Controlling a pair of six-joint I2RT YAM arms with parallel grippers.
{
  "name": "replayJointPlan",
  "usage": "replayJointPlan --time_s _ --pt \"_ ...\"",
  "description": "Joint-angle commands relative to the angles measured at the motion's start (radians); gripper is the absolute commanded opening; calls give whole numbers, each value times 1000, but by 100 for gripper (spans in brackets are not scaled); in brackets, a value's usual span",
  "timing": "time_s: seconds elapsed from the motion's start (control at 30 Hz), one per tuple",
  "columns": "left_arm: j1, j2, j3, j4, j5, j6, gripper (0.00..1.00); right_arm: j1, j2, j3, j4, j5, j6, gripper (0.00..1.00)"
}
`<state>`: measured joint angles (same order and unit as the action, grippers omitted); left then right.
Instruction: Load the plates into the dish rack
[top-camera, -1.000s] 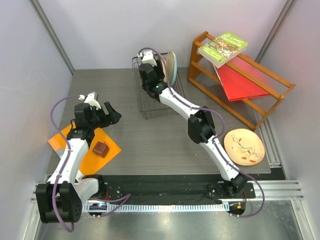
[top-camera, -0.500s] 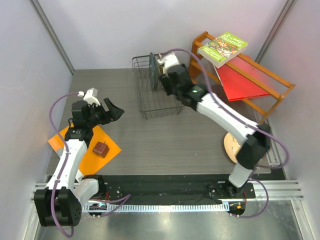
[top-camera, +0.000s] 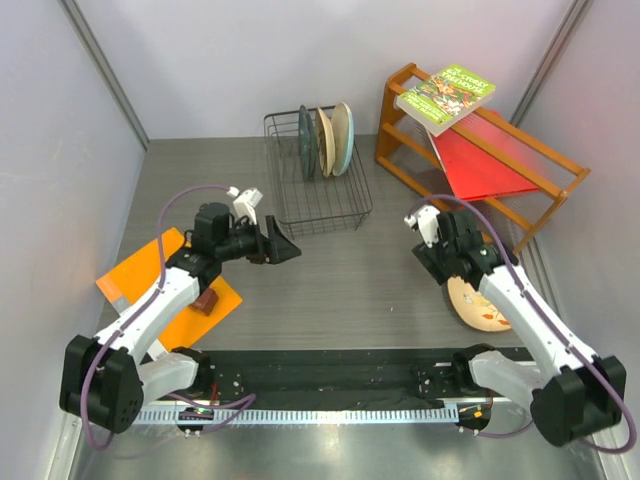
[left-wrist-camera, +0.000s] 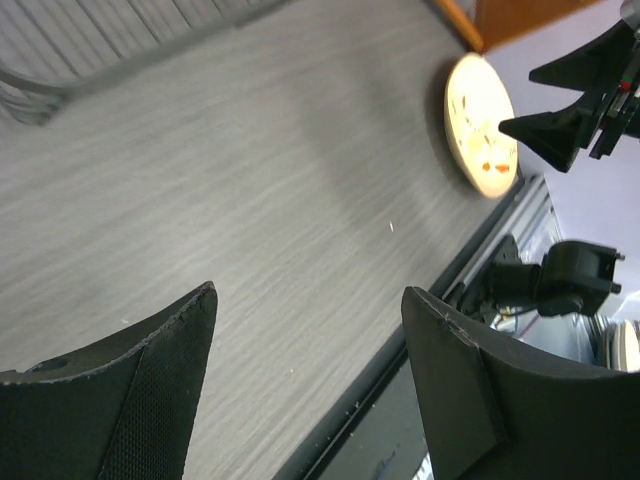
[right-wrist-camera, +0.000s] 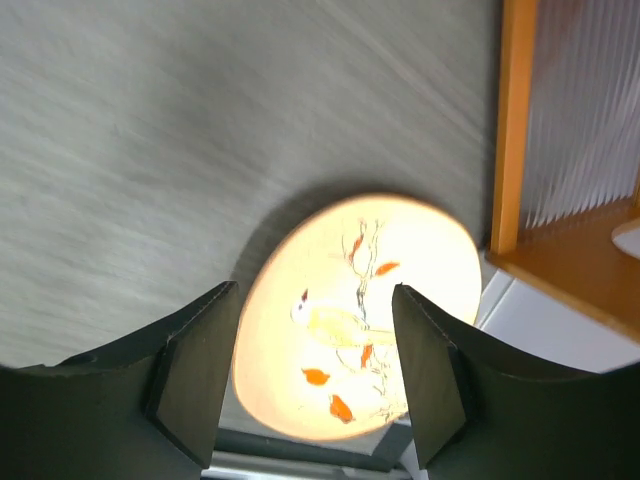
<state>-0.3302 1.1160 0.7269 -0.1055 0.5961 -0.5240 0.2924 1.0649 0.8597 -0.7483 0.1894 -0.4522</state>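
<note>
The black wire dish rack (top-camera: 318, 195) stands at the back centre. Three plates stand on edge in its far end: a dark one (top-camera: 305, 143), a tan one (top-camera: 323, 140) and a cream and light-blue one (top-camera: 343, 136). A tan plate with a bird painting (top-camera: 487, 306) (right-wrist-camera: 355, 320) (left-wrist-camera: 480, 125) lies flat at the table's right edge. My right gripper (top-camera: 448, 266) (right-wrist-camera: 315, 300) hangs above it, open and empty, the plate showing between its fingers. Left of the table's middle, my left gripper (top-camera: 285, 245) (left-wrist-camera: 310, 300) is open and empty, pointing right over bare table.
An orange wooden shelf (top-camera: 480, 160) (right-wrist-camera: 510, 130) at the back right carries a green book (top-camera: 445, 95) and a red board (top-camera: 485, 165). At the left lies an orange sheet (top-camera: 165, 290) with a small brown block (top-camera: 203, 298). The table's metal edge rail runs beside the flat plate.
My right arm pulled back from the rack, leaving a third plate standing there, and swung right to hover over the bird plate. My left arm reached right, towards the table's middle.
</note>
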Motion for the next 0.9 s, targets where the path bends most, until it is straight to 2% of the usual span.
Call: replayJointPlan --time_s 0.0,0.13,0.27,0.4,0.47,0.6,0.67,0.87 --pt "-81 53 39 61 11 -11 75 -6 -97 -88 -16 50 -85 68" --pt "-142 97 48 63 -8 -19 75 -6 -66 -119 -51 99 -66 66" --pt "-154 107 61 75 -38 -36 73 -6 -66 -96 -68 114 -49 64" --pt "-288 186 120 93 -68 -21 72 -6 -166 -28 -39 18 -20 68" --pt "-346 255 146 101 -102 24 74 -6 -183 33 -8 9 62 69" --pt "-504 385 235 202 -202 12 79 -6 -204 165 36 -30 239 70" --pt "-533 463 255 320 -229 -42 80 -6 -217 249 56 -21 344 72" --pt "-618 735 465 470 -190 -267 79 -88 -165 492 52 -53 483 75"
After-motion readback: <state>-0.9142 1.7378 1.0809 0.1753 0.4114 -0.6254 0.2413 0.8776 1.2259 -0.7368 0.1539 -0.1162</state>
